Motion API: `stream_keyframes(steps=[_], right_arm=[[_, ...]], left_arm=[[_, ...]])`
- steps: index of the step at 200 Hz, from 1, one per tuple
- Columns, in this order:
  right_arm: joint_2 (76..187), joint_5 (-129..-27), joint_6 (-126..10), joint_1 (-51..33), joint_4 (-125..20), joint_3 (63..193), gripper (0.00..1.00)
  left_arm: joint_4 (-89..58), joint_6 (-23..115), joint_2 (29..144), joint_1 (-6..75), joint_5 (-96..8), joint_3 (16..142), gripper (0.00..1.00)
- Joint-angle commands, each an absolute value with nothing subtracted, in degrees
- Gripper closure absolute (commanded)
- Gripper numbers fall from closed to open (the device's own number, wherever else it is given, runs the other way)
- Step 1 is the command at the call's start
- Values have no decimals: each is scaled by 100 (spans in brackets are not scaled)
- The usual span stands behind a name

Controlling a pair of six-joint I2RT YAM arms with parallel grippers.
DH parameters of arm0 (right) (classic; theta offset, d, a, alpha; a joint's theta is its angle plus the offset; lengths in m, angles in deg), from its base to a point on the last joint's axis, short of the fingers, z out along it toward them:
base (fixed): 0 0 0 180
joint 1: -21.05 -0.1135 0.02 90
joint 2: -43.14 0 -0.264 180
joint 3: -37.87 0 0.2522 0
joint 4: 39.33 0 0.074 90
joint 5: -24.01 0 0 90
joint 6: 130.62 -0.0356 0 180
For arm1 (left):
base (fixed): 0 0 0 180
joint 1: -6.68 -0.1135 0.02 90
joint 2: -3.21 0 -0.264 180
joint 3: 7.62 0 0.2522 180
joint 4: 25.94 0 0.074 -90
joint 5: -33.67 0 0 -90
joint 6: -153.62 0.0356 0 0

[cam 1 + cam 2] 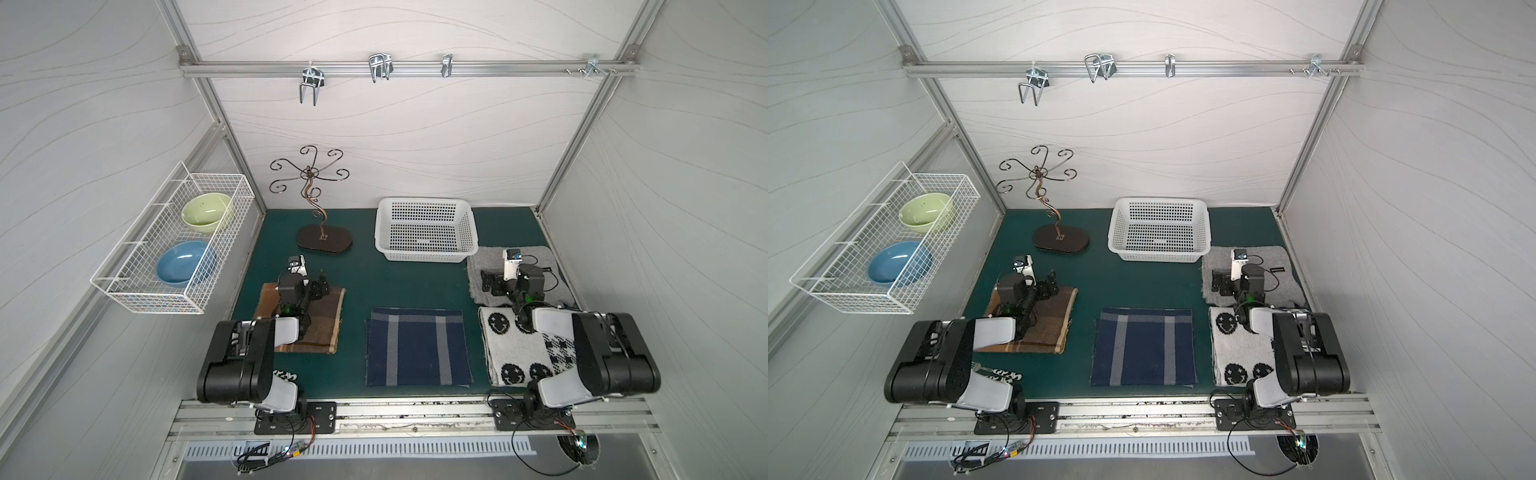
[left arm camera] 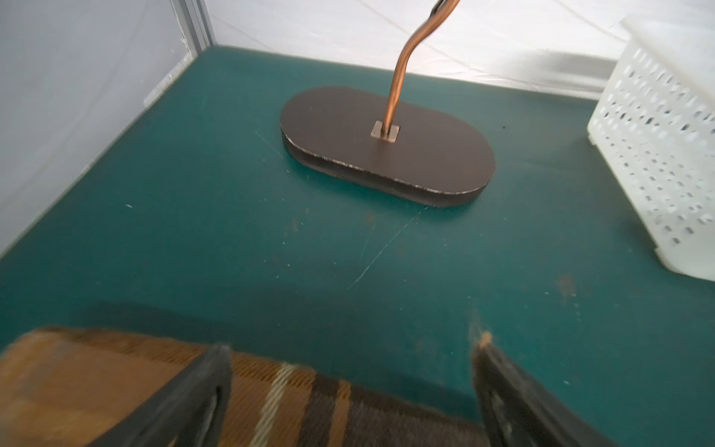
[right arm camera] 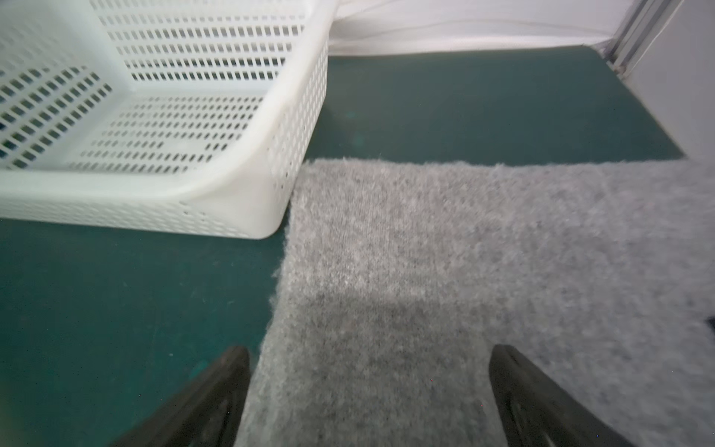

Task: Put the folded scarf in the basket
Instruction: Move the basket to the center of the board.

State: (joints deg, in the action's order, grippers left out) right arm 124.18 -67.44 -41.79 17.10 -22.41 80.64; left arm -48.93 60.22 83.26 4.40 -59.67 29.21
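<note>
The white perforated basket point(image 1: 424, 202) point(image 1: 1160, 201) stands empty at the back of the green mat. Folded scarves lie flat in front of it: brown plaid point(image 1: 324, 320) at left, navy plaid point(image 1: 417, 347) in the middle, fuzzy grey point(image 1: 548, 257) at right beside the basket, and a white smiley-patterned one point(image 1: 511, 349) nearer the front. My left gripper point(image 1: 321, 286) point(image 2: 350, 348) hovers open over the brown scarf's point(image 2: 96, 387) far edge. My right gripper point(image 1: 489, 284) point(image 3: 369, 350) is open above the grey scarf point(image 3: 425, 251), close to a basket point(image 3: 154, 185) corner. Neither holds anything.
A scrolled metal stand on a dark oval base point(image 1: 324, 241) point(image 2: 387, 143) stands left of the basket. A white wire rack point(image 1: 174, 249) with two bowls hangs on the left wall. Metal hooks point(image 1: 380, 66) hang from the back rail. A patterned cloth point(image 1: 286, 376) peeks from under the left arm.
</note>
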Motion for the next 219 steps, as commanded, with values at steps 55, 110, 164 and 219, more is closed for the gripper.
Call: stream_keyframes(steps=[55, 110, 164, 219], right_arm=[[13531, -8272, -5398, 1832, -5559, 11492, 7], [15256, -8898, -5442, 1778, -6870, 13498, 27], [15766, -8833, -5235, 1528, -7307, 13943, 48], [15660, -8572, -4890, 1270, -7672, 13902, 67]], left_arm=[[-2949, 4096, 7540, 1277, -4889, 4288, 1], [-2983, 3686, 8318, 1888, -4433, 4923, 3], [-2807, 3760, 8901, 2074, -4535, 5263, 4], [-2728, 3854, 9090, 2092, -4636, 5395, 5]])
